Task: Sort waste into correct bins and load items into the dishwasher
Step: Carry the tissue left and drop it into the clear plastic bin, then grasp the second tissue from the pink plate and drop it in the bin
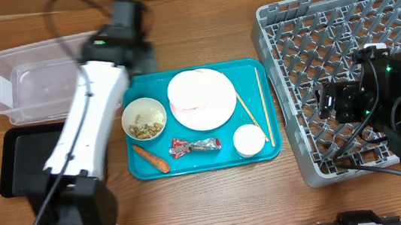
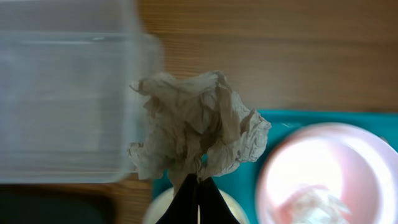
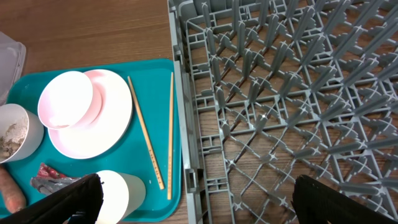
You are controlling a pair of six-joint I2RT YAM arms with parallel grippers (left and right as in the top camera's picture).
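Crumpled paper (image 2: 199, 124), greyish-white and creased, is pinched in the left hand (image 2: 198, 183), whose two dark fingers are pressed together on its lower edge. In the left wrist view the wad hangs right beside the end wall of the clear plastic tub (image 2: 62, 93), over the strip of wooden tabletop (image 1: 218, 201) between that tub and a corner of the teal serving tray (image 1: 214, 162). It is not inside the tub. From overhead, the left arm reaches up from the near-left side and hides the paper. The black tray (image 1: 18, 160) lies just in front of the tub, partly under the arm.

On the teal serving tray the pink plate (image 3: 106, 134) carries the pink bowl (image 3: 65, 99) on one side. Next to the plate sits the small white bowl (image 1: 144, 119) with beige food scraps (image 1: 146, 123) inside. The carrot (image 1: 150, 157) and the red-and-silver foil wrapper (image 1: 195, 145) lie along the near edge, and the white cup (image 1: 249, 139) stands in the near corner on the rack side. The two chopsticks (image 3: 146, 134) lie flat between the plate and the tray's edge, one slanted and the other straight.

The grey dish rack (image 1: 306, 40) stands just beside the tray. The right hand (image 3: 198, 183) hovers above its lattice with its fingers spread wide apart, gripping nothing.
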